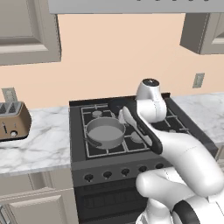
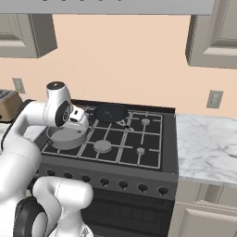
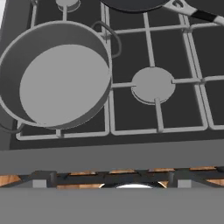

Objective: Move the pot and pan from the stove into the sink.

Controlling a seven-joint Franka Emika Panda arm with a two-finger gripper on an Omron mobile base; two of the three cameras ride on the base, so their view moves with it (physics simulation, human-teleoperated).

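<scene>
Here, jaws standing wide apart with nothing between them, the two-finger gripper (image 2: pixel 79 121) hanging above the front left part of the black gas stove with grid grates (image 1: pixel 131 146), clear of everything. Just under and beside it, sitting upright on the front left burner: the round grey metal pot with deep straight walls (image 3: pixel 54 78), empty, one loop handle (image 3: pixel 113 38) pointing toward the stove's middle, the other barely showing at its opposite side. Lying next to the pot in the hand view, a silver burner cap (image 3: pixel 153 84), bare. Resting farther back on a rear burner, apart from the pot: the shallow flat black frying pan (image 2: pixel 110 112), its silver and black handle (image 3: pixel 192 11) reaching out over the grates. Running along the stove's front, a row of dark knobs (image 2: pixel 104 182). Flanking the stove on both sides, white marble counter (image 1: pixel 39 140); standing on the left stretch against the wall, a brown toaster (image 1: pixel 13 121). Hanging above, grey cabinets (image 2: pixel 213 37) on the peach wall.
</scene>
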